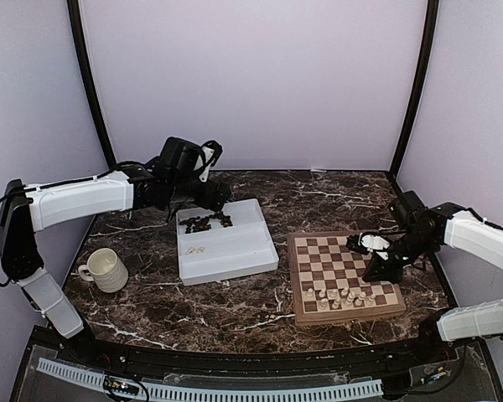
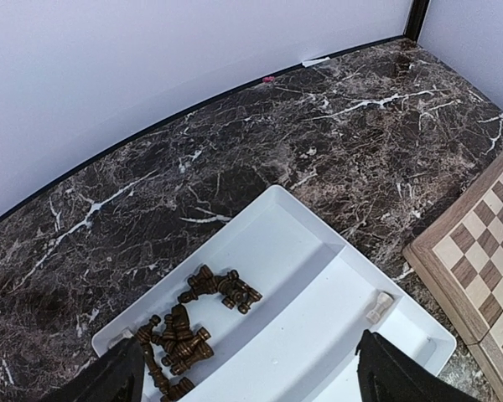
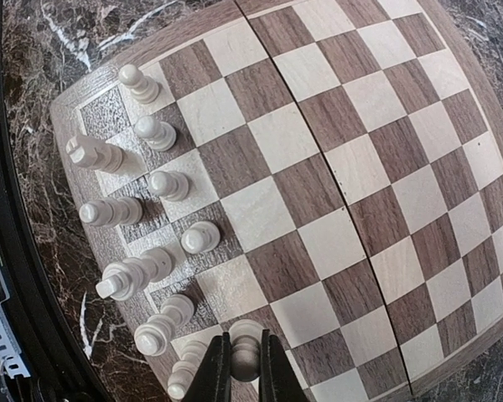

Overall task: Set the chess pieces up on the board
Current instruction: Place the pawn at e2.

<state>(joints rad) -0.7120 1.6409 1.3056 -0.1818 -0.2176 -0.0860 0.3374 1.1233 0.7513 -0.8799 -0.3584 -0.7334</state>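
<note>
White pieces (image 3: 168, 184) stand along the board (image 3: 318, 167) near edge. R gripper (image 3: 245, 368) is clamped on one more white piece (image 3: 245, 339), upright, prob. to seat it on its sq. Dark pieces (image 2: 184, 331) lie heaped in the tray (image 2: 302, 243) far-left corner. L gripper (image 2: 251, 381) hangs above them, jaws wide, prob. for next pick.

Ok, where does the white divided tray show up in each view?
Top external: the white tray lies left of centre, between the mug and the chessboard.
Left wrist: it fills the lower middle, with dark pieces in its left compartment.
Right wrist: not in it.
Shared landmark: the chessboard, at the right edge of the left wrist view and filling the right wrist view.
</note>
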